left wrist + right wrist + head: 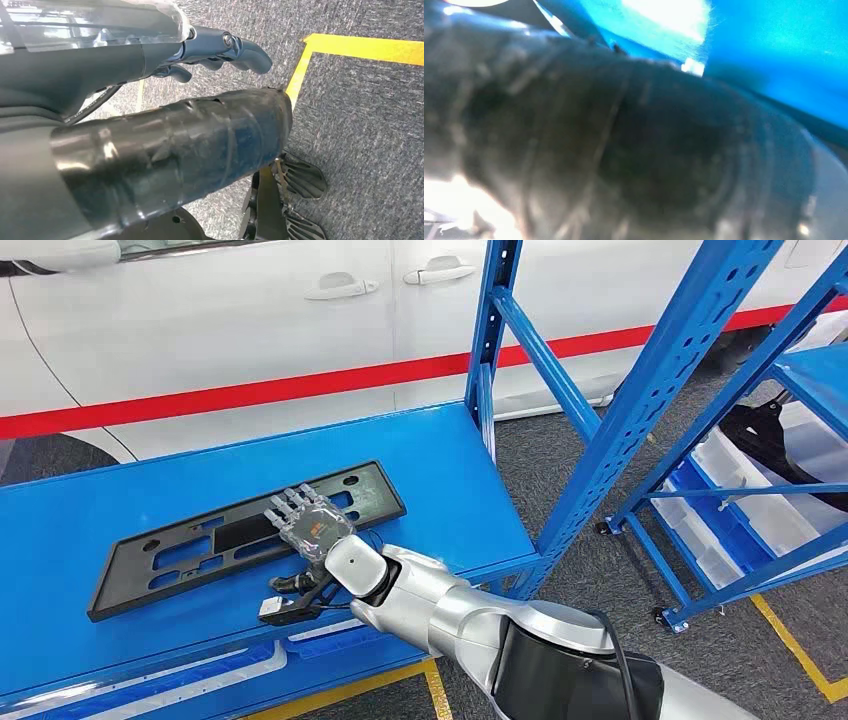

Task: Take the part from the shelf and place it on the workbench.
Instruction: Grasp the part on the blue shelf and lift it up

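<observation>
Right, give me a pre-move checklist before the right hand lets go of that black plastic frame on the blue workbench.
1. Flat black plastic frame lies on the blue workbench top: ok.
2. Frame fully supported, no edge past the bench front: ok in the head view.
3. Right hand rests on top of the frame; its fingers lie open, not gripping it: ok.
4. Retreat path clear of the blue shelf upright beside the bench: ok.
5. Left hand hangs over the grey carpet, holding nothing: ok.
6. Right wrist view usable for checking contact: not ok, blurred.
</observation>
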